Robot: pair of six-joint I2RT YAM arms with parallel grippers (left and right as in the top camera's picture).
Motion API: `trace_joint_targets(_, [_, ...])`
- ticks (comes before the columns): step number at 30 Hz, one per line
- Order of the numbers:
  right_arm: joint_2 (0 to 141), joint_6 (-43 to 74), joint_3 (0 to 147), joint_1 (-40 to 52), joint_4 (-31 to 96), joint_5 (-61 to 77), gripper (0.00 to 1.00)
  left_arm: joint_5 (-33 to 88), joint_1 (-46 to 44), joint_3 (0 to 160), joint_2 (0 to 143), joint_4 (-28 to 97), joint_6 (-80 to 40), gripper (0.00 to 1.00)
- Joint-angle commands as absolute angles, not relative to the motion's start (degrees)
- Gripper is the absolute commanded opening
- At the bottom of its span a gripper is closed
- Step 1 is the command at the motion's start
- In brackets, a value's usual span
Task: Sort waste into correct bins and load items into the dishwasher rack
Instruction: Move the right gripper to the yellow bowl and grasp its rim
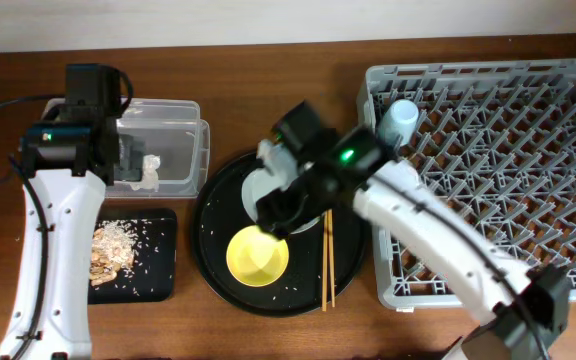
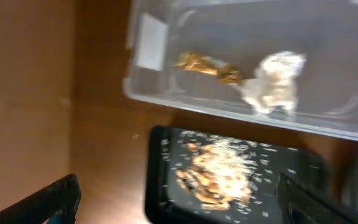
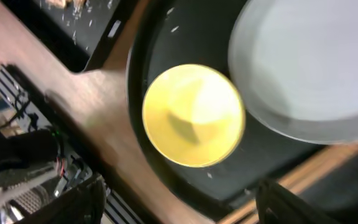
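Observation:
The clear box (image 1: pixel 173 125) holds the white tissue (image 1: pixel 151 170); the left wrist view shows its white label (image 2: pixel 151 50), the gold wrapper (image 2: pixel 207 65) and the tissue (image 2: pixel 275 87) inside. The shallow black tray (image 1: pixel 153 270) holds food scraps with rice (image 1: pixel 113 250), also in the left wrist view (image 2: pixel 219 168). My left gripper (image 2: pixel 185 208) is open and empty above the two bins. My right gripper (image 3: pixel 179 208) is open and empty over the yellow bowl (image 3: pixel 193 115) and the grey-white plate (image 3: pixel 309 68). The chopsticks (image 1: pixel 326 260) lie beside the bowl (image 1: pixel 258 255). A blue cup (image 1: pixel 400 120) sits in the dishwasher rack (image 1: pixel 528 150). The pink cup is out of view.
The bowl, plate and chopsticks lie on a large round black tray (image 1: pixel 213 215) between the bins and the rack. Loose rice grains dot it. The left arm (image 1: pixel 53 250) runs down the table's left side. The right arm (image 1: pixel 438 240) crosses the rack's front left corner.

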State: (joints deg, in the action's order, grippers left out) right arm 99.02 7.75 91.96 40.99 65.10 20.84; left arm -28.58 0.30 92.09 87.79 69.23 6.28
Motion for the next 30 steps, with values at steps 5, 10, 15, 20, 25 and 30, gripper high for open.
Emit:
trace_joint_targets(5, [99.79,11.92,75.31,55.0,44.1,12.08,0.59,-34.26,1.3,92.68,86.76,69.3,6.57,0.99])
trace_joint_targets(10, [102.08,11.92,68.23,58.22,31.92,11.6,0.51,-34.26,1.3,92.68,86.76,69.3,6.57,0.99])
trace_joint_targets(15, [104.77,11.92,67.59,58.33,29.47,9.17,0.49,-34.26,1.3,92.68,86.76,69.3,6.57,0.99])
trace_joint_targets(20, [107.85,11.92,67.59,58.5,28.86,9.19,0.38,-34.26,1.3,92.68,86.76,69.3,6.57,0.99])
trace_joint_targets(25, [107.85,11.92,67.59,58.48,28.73,9.21,0.1,-34.26,1.3,92.68,86.76,69.3,6.57,0.99])
trace_joint_targets(30, [103.83,11.9,70.94,58.43,31.31,11.53,0.04,-34.26,1.3,92.68,86.76,69.3,6.57,0.99])
